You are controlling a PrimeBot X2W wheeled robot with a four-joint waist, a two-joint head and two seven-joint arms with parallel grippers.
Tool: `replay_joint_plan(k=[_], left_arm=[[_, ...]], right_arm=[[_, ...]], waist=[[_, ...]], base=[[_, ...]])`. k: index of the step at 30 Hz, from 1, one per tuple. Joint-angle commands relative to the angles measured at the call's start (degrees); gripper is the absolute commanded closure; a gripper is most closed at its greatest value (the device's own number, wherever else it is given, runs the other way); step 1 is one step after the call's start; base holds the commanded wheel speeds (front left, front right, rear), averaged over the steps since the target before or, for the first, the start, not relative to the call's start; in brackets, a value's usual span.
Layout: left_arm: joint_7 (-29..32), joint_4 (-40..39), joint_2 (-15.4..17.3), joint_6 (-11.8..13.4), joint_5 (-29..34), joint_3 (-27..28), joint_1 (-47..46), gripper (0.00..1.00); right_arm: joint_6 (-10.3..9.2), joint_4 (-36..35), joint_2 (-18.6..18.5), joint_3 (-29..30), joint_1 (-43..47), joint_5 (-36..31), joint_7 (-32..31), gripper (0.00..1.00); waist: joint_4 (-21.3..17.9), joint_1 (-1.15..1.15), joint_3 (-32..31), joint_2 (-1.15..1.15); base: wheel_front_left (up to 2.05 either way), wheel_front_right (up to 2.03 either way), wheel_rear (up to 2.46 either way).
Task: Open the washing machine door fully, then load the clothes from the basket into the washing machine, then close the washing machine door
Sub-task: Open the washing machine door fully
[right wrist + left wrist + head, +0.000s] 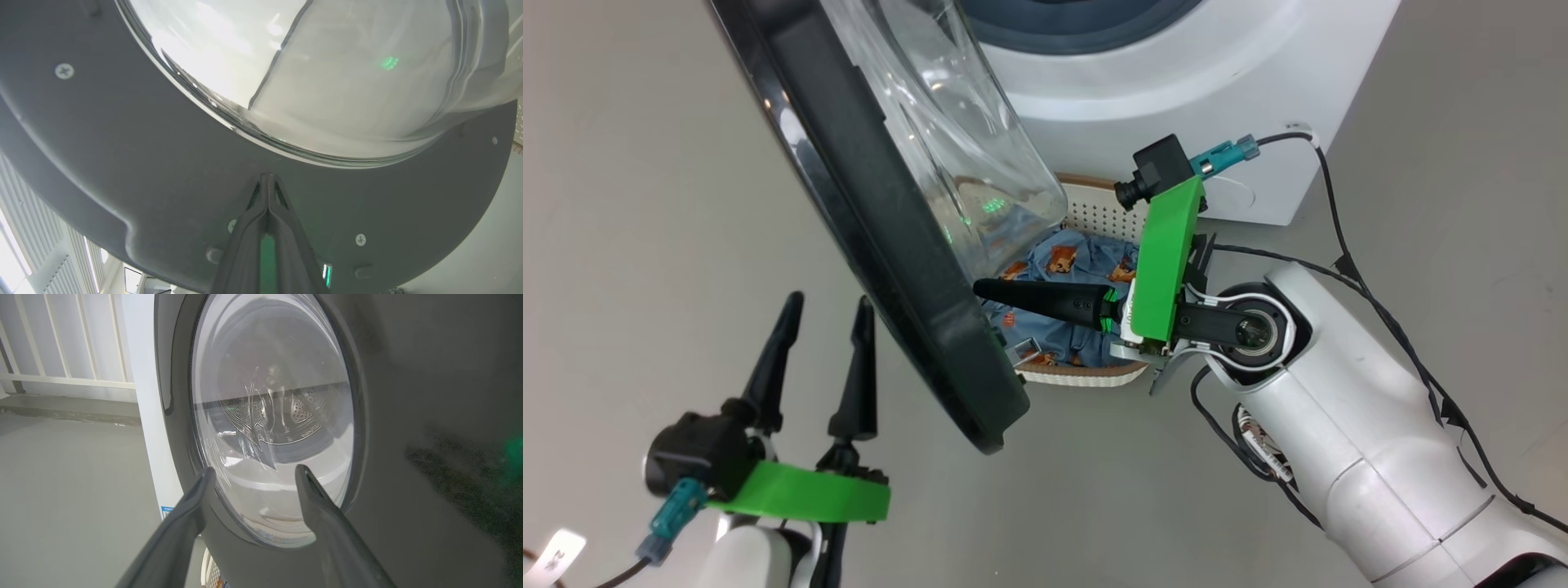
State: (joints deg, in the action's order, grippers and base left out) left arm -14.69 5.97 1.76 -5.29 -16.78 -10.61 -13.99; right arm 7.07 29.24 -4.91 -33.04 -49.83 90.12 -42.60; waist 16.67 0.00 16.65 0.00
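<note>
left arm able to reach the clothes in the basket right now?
Probably not. The washing machine door stands swung out between the open left tool and the basket; the clothes lie on its far side, nearer the right tool.

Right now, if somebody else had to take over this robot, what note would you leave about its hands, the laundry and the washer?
Left gripper: open, empty, on the outer side of the large round glossy black washing machine door.
Right gripper: shut, empty, tip at the door's dark inner frame, seemingly touching it.
Light blue cartoon-print clothes lie in the small cream perforated plastic basket on the grey floor before the big white front-loading washing machine.
Done: door partly open.
Left: open it fully, load the clothes, close the door.
</note>
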Motion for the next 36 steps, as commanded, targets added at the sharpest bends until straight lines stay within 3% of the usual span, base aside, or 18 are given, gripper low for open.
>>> replay_joint_plan(k=[1, 15, 30, 33, 34, 36], left_arm=[[-0.31, -1.12, 1.11, -0.14, 0.66, 2.61, 0.75, 0.00], [-0.31, -0.67, 1.11, -0.79, 2.66, 8.53, 4.16, 0.00], [-0.31, -1.80, 1.11, -1.25, 4.26, 13.26, 8.82, 0.00], [-0.31, -2.04, 1.11, -1.20, 4.35, 14.01, 9.80, 0.00], [-0.31, -2.07, 1.11, -1.22, 4.34, 14.35, 10.07, 0.00], [-0.31, -2.12, 1.11, -1.25, 4.34, 14.95, 10.42, 0.00]], right_arm=[[0.42, -1.18, 2.02, -0.89, -0.52, 0.75, 0.99, 1.00], [0.42, -1.46, 1.97, -0.03, 3.63, 3.01, 4.69, 1.00], [0.42, -7.93, 0.51, 5.28, 13.71, 5.33, 10.93, 0.99], [0.42, -10.28, 0.29, 7.81, 16.04, 5.51, 14.26, 0.51], [0.42, -10.89, 0.18, 8.41, 16.76, 5.32, 15.21, 0.00], [0.42, -12.27, -0.22, 9.01, 18.19, 4.53, 16.57, 0.00]], waist=[[-0.62, 0.00, -0.60, 0.00], [-5.22, 0.00, -4.96, 0.00], [-10.90, 0.00, -9.98, 0.00], [-11.88, 0.00, -10.73, 0.00], [-12.23, 0.00, -10.91, 0.00], [-12.86, 0.00, -11.11, 0.00]], base=[[0.00, 0.00, 0.00], [0.00, 0.00, 0.00], [0.00, 0.00, 0.00], [0.00, 0.00, 0.00], [0.00, 0.00, 0.00], [0.00, 0.00, 0.00]])
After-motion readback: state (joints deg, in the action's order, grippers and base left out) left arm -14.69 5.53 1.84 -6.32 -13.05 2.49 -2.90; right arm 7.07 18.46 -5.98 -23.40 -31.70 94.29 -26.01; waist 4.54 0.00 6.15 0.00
